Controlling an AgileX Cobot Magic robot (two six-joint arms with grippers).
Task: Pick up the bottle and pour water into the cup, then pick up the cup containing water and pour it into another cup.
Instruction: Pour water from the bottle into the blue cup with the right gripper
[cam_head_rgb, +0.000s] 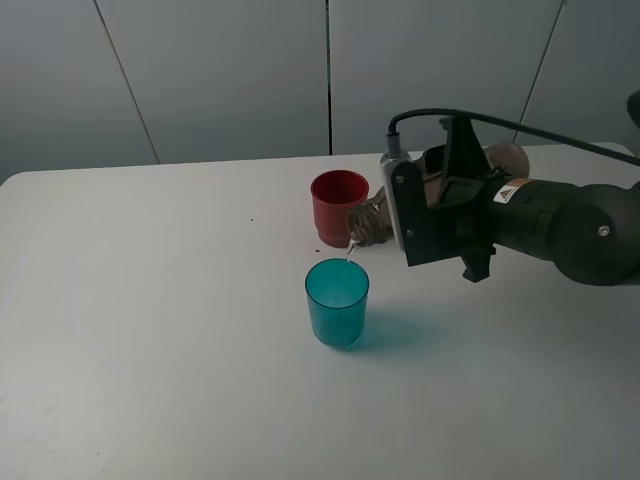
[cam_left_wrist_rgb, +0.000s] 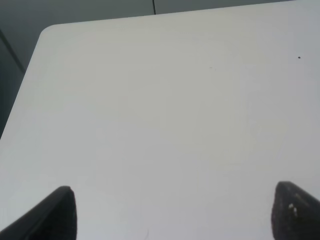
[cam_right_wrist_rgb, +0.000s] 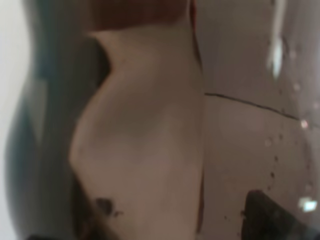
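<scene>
White tabletop (cam_head_rgb: 150, 330) seen from high up: the right arm (cam_head_rgb: 560, 228) reaches in from the right with its wrist rolled. The right jaws are clamped on the bottle (cam_head_rgb: 368, 226), which is tipped near level with its neck above the cup (cam_head_rgb: 337, 300). A thin stream (cam_head_rgb: 350, 250) falls in. Another cup (cam_head_rgb: 338, 205) stands just behind.

Left wrist view: the left jaws stand wide apart, gripping nothing, above the tabletop.

Right wrist view: the blurred bottle (cam_right_wrist_rgb: 145, 150) fills the frame.

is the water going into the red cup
No, the thin stream from the tilted bottle falls into the teal cup, while the red cup stands behind it.
</scene>
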